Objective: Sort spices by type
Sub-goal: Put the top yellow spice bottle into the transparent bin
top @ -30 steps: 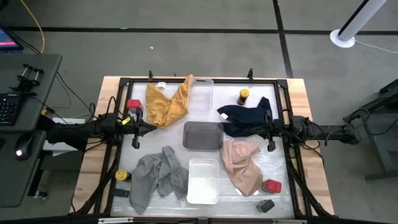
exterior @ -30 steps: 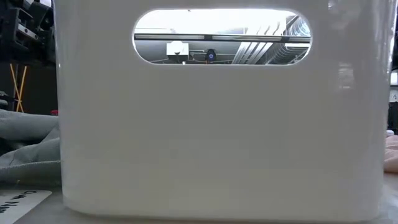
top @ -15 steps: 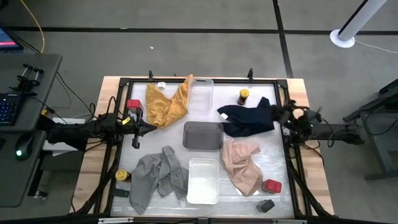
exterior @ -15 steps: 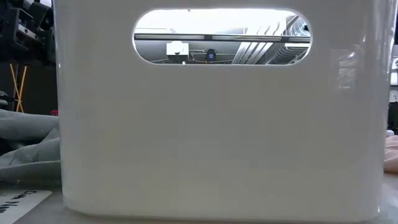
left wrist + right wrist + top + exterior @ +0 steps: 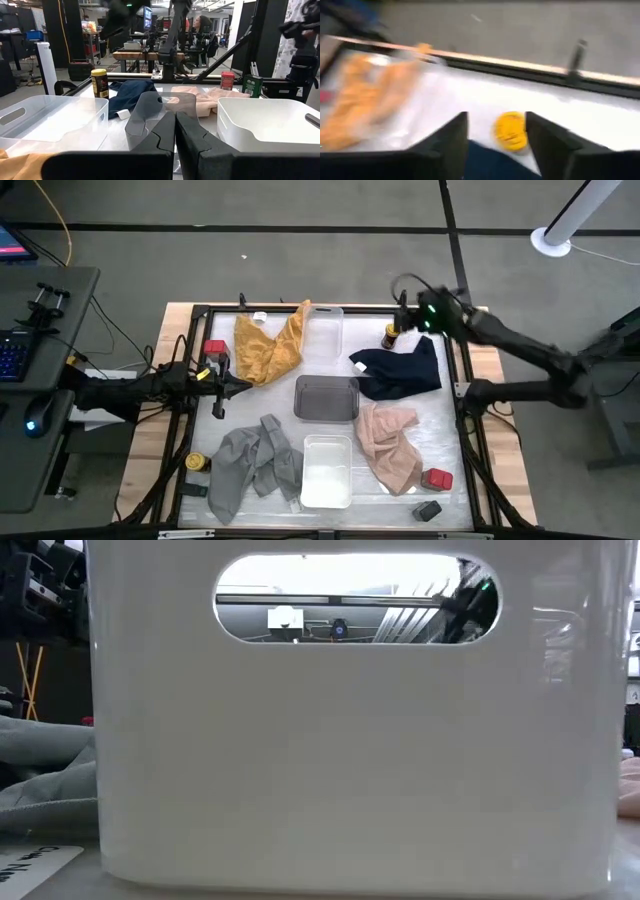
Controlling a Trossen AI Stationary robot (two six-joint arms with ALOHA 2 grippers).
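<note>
A dark jar with a yellow lid (image 5: 391, 335) stands upright at the far right, beside the navy cloth (image 5: 400, 370). My right gripper (image 5: 405, 318) hovers open just above it; in the right wrist view its fingers stand on either side of the lid (image 5: 510, 131) without touching it. My left gripper (image 5: 175, 131) waits shut at the table's left (image 5: 222, 385). A red tin (image 5: 215, 349) sits near it. A second yellow-lidded jar (image 5: 197, 463) and a green tin (image 5: 197, 488) lie near left. A red tin (image 5: 437, 478) and a green tin (image 5: 428, 510) lie near right.
A clear tray (image 5: 323, 335), a grey tray (image 5: 326, 398) and a white tray (image 5: 327, 470) line the table's middle. Yellow (image 5: 268, 345), pink (image 5: 390, 445) and grey (image 5: 255, 465) cloths lie crumpled around them. The white tray's wall (image 5: 350, 760) fills the low view.
My right arm has swung from the middle of the table's right edge toward the far edge and now reaches over the yellow-lidded jar at the far right. The spices and cloths have stayed where they were.
</note>
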